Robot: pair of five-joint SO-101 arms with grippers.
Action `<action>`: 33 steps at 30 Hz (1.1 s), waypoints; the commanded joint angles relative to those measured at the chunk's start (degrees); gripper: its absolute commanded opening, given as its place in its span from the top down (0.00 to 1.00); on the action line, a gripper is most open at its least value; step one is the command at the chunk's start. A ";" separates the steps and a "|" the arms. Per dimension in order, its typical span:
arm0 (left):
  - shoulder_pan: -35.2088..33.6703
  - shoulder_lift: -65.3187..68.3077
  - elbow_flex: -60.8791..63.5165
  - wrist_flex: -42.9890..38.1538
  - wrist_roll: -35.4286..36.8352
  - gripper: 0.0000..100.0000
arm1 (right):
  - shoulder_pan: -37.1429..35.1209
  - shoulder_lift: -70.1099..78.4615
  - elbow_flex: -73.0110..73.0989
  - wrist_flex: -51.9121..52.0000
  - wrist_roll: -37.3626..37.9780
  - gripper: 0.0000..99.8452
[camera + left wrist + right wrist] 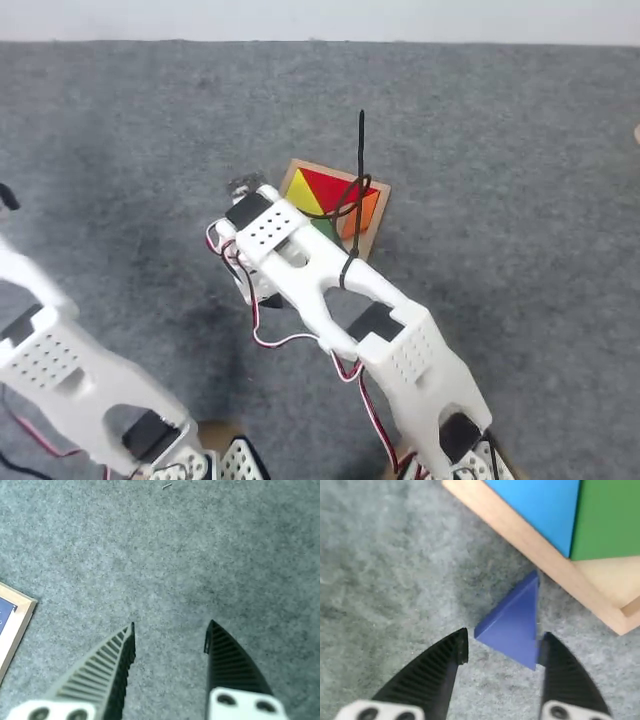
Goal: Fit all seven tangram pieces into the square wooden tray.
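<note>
Right end effector (505, 636): wide, fingers either side of blue triangle (512, 630), not clamped.
Blue triangle: flat on surface (380, 555), tip at tray (520, 530) rim, outside it.
Left end effector (171, 625): wide, over grey felt.
Room: white wall (320, 20) beyond.

A robotics test bench, most likely in a lab or workshop, though which cannot be told; a grey felt-like mat (500, 150) spreads beneath and all around the right gripper (504, 639); a bare pale wall (320, 20) runs far beyond it; behind it, the white arm (330, 290) trails loose red and black wires (258, 325).
</note>
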 commanded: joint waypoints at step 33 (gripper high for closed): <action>-0.09 -0.70 -0.75 -0.79 -0.62 0.78 | 1.10 -10.86 5.27 -0.48 9.49 0.90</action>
